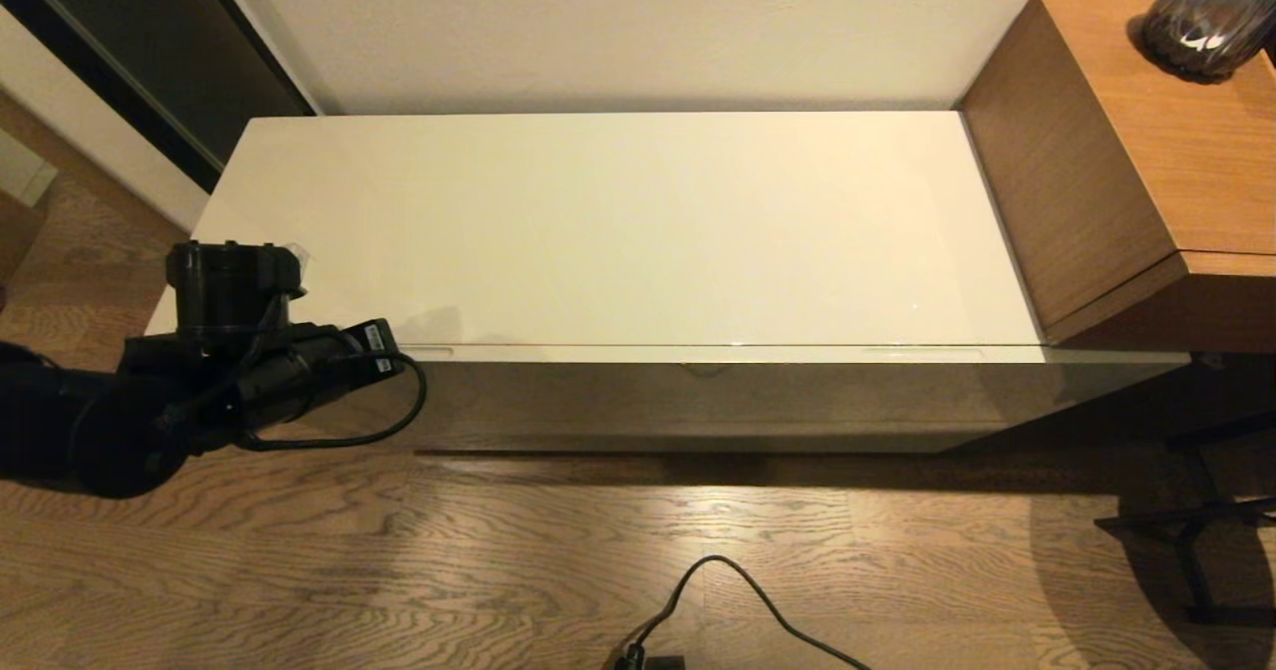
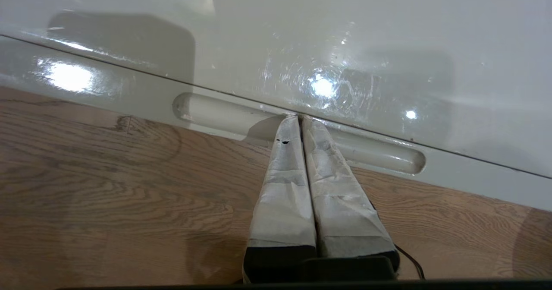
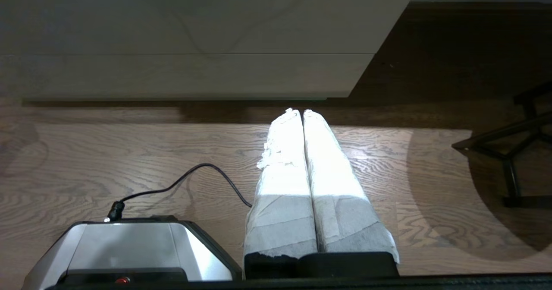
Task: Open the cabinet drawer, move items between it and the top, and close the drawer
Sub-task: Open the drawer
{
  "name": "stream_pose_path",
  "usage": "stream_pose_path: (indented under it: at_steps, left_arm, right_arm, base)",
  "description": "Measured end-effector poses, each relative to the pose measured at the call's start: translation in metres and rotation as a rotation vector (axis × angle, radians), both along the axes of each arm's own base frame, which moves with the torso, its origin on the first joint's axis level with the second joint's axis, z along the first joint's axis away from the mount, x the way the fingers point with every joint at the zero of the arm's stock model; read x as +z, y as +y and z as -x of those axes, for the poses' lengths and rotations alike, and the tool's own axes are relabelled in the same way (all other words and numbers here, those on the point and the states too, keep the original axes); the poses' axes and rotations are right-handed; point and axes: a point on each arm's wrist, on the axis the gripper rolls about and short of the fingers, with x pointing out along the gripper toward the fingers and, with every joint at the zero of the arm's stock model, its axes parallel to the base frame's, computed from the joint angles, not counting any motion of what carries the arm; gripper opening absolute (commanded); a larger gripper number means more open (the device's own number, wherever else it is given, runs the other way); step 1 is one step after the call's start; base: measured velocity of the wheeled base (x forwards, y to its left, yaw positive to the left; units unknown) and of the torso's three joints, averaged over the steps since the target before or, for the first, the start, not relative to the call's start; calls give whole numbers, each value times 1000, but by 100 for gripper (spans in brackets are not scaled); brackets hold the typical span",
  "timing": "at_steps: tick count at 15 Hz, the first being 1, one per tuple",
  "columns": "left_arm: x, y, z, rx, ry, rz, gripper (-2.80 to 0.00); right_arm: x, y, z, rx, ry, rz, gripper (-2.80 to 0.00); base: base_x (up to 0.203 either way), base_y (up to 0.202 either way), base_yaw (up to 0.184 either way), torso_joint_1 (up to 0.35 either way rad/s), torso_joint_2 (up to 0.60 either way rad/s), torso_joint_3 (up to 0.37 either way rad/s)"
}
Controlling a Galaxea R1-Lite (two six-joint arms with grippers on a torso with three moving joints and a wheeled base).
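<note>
Taped fingers of our left gripper press together, clenched on nothing, tips at the handle slot; only our wrist view shows this. Our drawer is closed, running lengthwise under the top. Our right gripper hangs clenched over wood floor.

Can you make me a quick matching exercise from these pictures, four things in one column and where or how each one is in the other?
Things:
1. left gripper
2. right gripper
3. cabinet drawer
4. dark vase

Places or states:
A. standing on the brown wooden unit
B. shut, tips at the handle slot
C. closed under the top
D. shut, low over the wood floor, away from the cabinet

Pairs: 1-B, 2-D, 3-C, 4-A
</note>
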Motion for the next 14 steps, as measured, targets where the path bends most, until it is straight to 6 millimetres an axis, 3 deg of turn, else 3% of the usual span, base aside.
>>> stream_pose_path:
  at_steps: [7, 14]
  left_arm:
    - [-11, 0, -2, -1, 49, -5, -280]
    - [-19, 2, 17, -14, 187, -15, -280]
  right_arm:
    - [0, 0, 0, 0, 0, 0, -280]
    - [0, 0, 0, 0, 0, 0, -280]
  base:
    - [0, 0, 0, 0, 0, 0]
    - [0, 0, 0, 0, 0, 0]
